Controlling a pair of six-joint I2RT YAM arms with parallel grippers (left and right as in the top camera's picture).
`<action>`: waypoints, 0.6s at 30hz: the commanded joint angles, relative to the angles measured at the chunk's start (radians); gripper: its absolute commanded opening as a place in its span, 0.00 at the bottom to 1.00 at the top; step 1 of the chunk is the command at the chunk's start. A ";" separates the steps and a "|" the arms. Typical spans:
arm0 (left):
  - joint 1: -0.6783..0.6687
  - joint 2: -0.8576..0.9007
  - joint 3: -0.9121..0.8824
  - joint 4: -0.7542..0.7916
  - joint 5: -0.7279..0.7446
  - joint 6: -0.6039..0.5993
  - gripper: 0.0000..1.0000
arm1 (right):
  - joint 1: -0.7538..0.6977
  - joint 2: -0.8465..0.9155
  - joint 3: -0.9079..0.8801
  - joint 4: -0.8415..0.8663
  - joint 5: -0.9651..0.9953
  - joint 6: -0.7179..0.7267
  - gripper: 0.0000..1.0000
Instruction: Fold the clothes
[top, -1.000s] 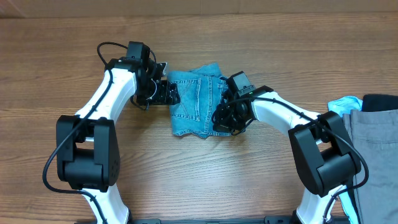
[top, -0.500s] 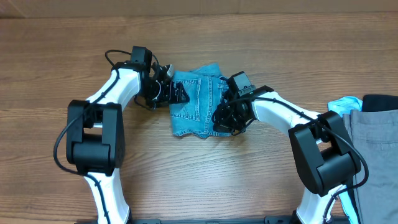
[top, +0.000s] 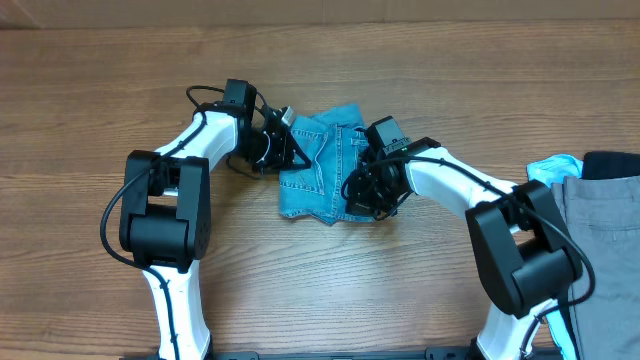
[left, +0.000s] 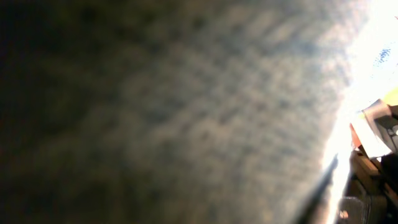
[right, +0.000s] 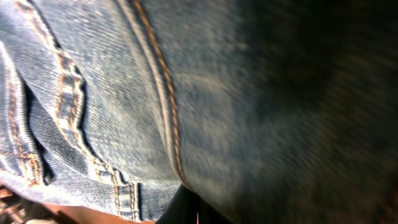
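The clothes, a pair of light blue jeans (top: 318, 170), lie in a folded bundle at the middle of the table, a stitched back pocket facing up. My left gripper (top: 290, 155) sits at the bundle's upper left edge, its fingers drawn together on the denim. Blurred denim (left: 186, 112) fills the left wrist view and hides the jaws. My right gripper (top: 360, 190) is at the bundle's right edge, shut on the jeans. In the right wrist view the denim (right: 124, 93) with its orange seam runs down into the dark fingers (right: 186, 208).
Grey trousers (top: 600, 250) lie at the right edge of the wooden table (top: 400, 290). A pale-blue cloth (top: 552, 167) and a dark garment (top: 612, 163) lie just above them.
My left arm has swung right onto the jeans' left edge and its fingers have closed there. The right arm and the bundle have not moved.
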 joint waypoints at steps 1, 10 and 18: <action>0.047 -0.055 0.024 -0.082 0.029 0.042 0.04 | 0.002 -0.140 -0.023 -0.060 0.180 -0.017 0.04; 0.312 -0.302 0.105 -0.018 0.085 -0.080 0.04 | 0.002 -0.450 -0.003 -0.121 0.192 -0.040 0.05; 0.597 -0.231 0.105 0.172 -0.070 -0.252 0.04 | 0.003 -0.508 -0.004 -0.181 0.192 -0.040 0.05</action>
